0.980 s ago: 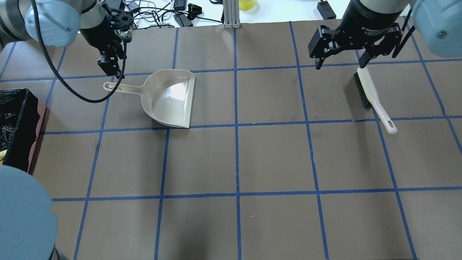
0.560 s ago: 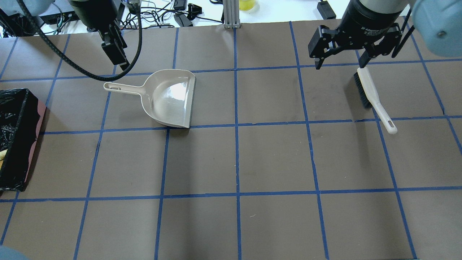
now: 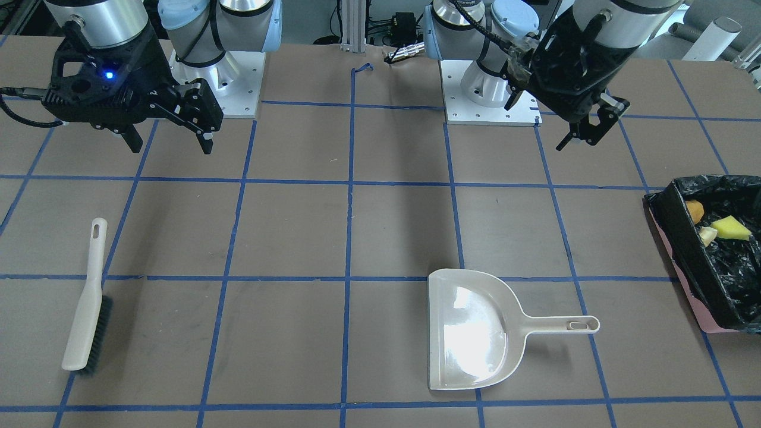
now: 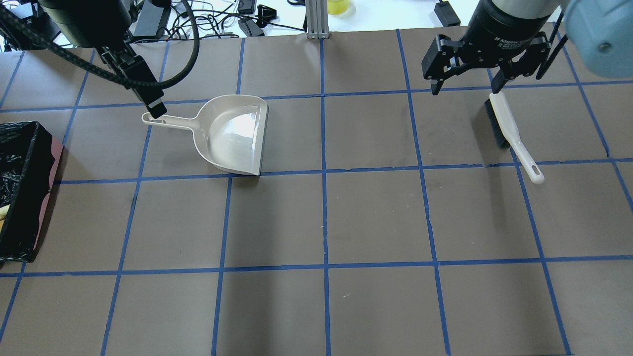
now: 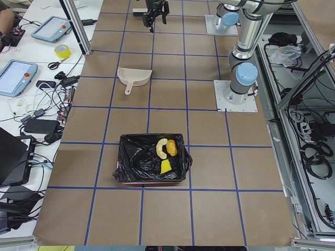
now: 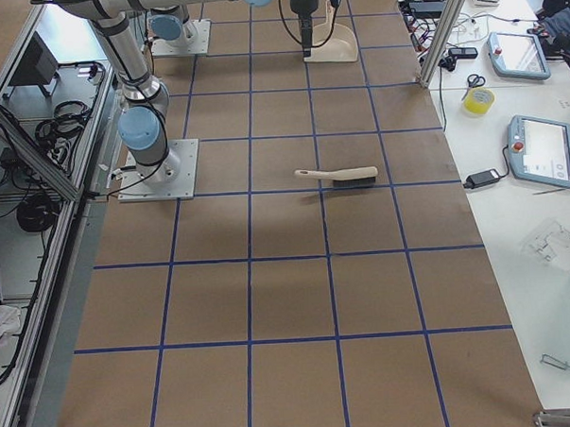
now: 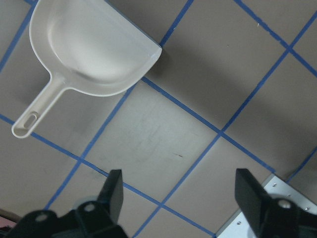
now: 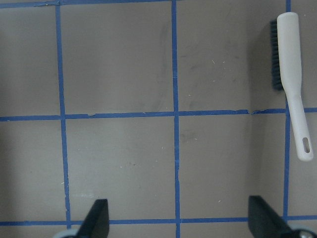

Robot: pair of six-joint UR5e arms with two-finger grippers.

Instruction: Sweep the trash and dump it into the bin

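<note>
The trash lies in the bin [image 3: 675, 238]: a golden-brown lump [image 3: 694, 211], a cream piece [image 3: 707, 235] and a yellow wedge [image 3: 731, 227]. It also shows in the exterior left view [image 5: 167, 149]. The bin stands at the table's left end [image 4: 24, 148]. The beige dustpan [image 4: 232, 133] lies empty and flat. My left gripper [image 3: 585, 134] is open and empty, high above the table near the dustpan's handle [image 7: 34, 116]. My right gripper [image 4: 466, 89] is open and empty, above the table beside the brush [image 4: 509, 131].
The brush [image 3: 86, 303] lies flat on the right side of the table, bristles to one side. Blue tape lines grid the brown table top [image 4: 326, 222]. Cables and devices lie beyond the far edge [image 4: 222, 22].
My left arm has swung: its elbow has left the lower left of the overhead view and its gripper now sits over the dustpan handle's end. Right arm, dustpan and brush have not moved.
</note>
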